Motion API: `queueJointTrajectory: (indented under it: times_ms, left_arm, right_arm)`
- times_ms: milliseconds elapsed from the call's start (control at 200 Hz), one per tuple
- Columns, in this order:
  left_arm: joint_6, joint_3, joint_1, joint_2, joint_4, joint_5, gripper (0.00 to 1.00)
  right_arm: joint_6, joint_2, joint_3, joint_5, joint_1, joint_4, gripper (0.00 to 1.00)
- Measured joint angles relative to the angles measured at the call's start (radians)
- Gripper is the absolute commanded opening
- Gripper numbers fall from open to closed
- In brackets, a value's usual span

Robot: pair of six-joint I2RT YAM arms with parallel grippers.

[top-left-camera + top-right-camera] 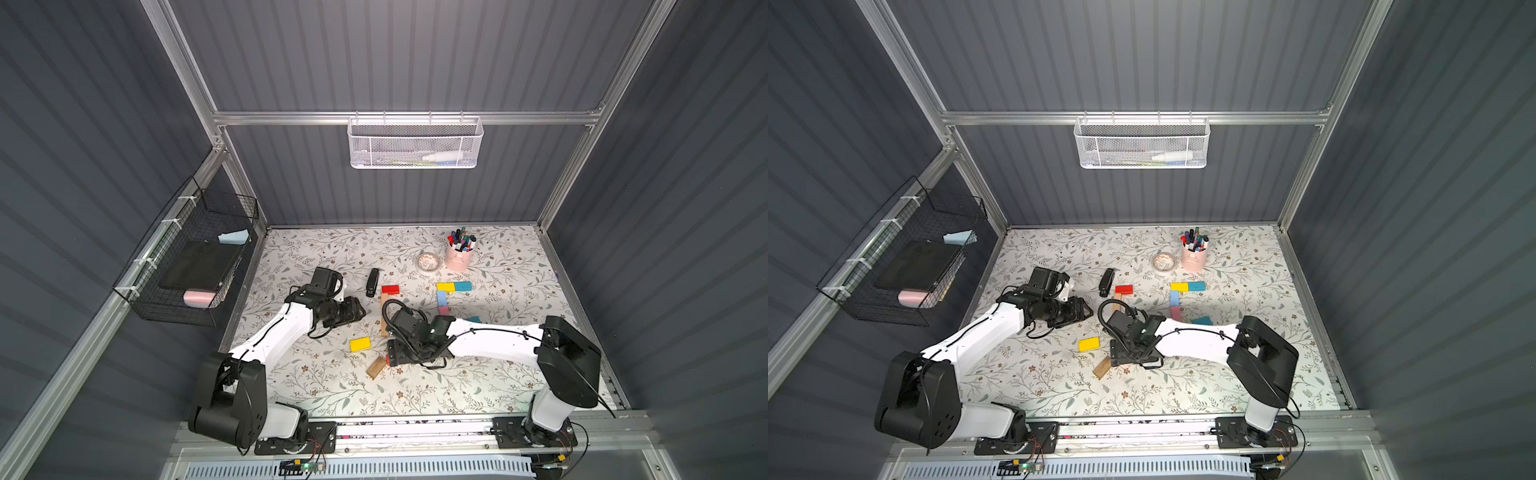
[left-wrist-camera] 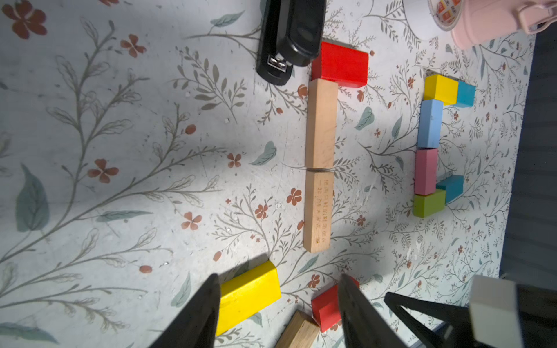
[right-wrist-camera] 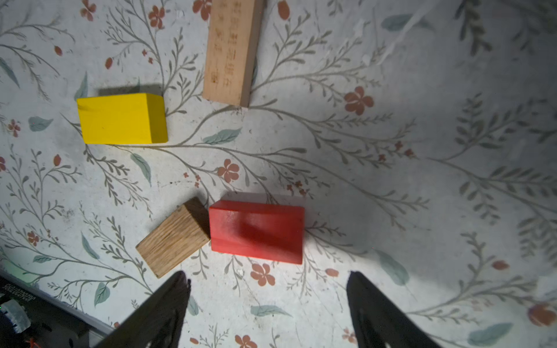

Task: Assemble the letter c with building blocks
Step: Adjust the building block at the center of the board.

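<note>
The right pincer (image 3: 266, 272) gapes wide, empty; the red block (image 3: 257, 232) lies flat just ahead of its tips, an oak block (image 3: 173, 238) touching one end. Probably light, stiff, slick-painted: pinch its long faces.

The table (image 1: 498, 374) has a floral-print top. Toward the back lies a black stapler (image 1: 372, 282), with a red block (image 1: 390, 289) just beside it. Two plain wooden blocks (image 2: 321, 123) run end to end from that red block toward the front. Near their front end sit a loose yellow block (image 1: 360, 344), a second red block (image 3: 256, 231) and an oak block (image 3: 173, 238), the last two touching. To the right, a yellow corner block (image 1: 445, 286), teal block (image 1: 463, 286), light blue block (image 1: 441, 298), pink block (image 1: 443, 310), green block (image 2: 428, 203) and second teal block (image 2: 450, 188) form a bracket. Behind stand a tape roll (image 1: 429, 262) and a pink cup of pens (image 1: 459, 255).
</note>
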Motion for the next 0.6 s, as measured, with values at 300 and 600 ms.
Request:
queueJointTrajectory:
  times_ms: [300, 600]
  left_arm:
    - [0.015, 0.000, 0.005, -0.013, -0.010, 0.028, 0.61]
    - [0.033, 0.000, 0.005, -0.024, -0.010, 0.039, 0.61]
  right_arm:
    - [0.020, 0.056, 0.023, 0.004, 0.011, -0.021, 0.86]
    - [0.022, 0.092, 0.042, 0.022, 0.011, -0.020, 0.87]
